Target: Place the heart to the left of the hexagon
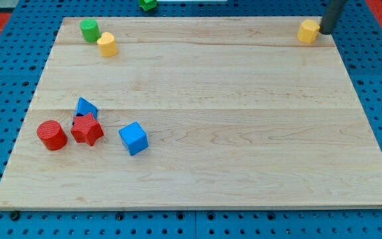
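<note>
My tip [324, 30] sits just right of 1 yellow block [308, 31] at the bench's [211, 99] top right, seemingly touching; no fingers exist here; its shape is a hexagon, not a heart.

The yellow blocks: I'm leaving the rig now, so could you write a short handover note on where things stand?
Tip: my tip touches the right side of the yellow block at the board's top right.
Other yellow block: top left, beside the green cylinder.
The yellow one at my tip is the hexagon, the other is the heart.
Done: nothing placed; they sit far apart.
Left: the entire push.
</note>
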You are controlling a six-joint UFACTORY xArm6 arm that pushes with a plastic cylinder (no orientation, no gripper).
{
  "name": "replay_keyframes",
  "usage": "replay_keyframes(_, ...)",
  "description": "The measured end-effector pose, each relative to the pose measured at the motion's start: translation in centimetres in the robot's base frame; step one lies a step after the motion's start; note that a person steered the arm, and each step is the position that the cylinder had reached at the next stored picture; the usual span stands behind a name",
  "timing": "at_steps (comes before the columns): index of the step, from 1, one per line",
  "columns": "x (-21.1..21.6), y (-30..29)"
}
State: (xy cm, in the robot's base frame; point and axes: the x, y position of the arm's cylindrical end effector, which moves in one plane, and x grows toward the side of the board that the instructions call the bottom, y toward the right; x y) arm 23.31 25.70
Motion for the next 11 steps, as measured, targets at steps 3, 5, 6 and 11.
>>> replay_keyframes(3,8.5,-14.1)
replay_keyframes(5,9.3,-40.3)
replay_keyframes(6,9.2,-50.1)
replay_keyframes(11,2.9,-38.2)
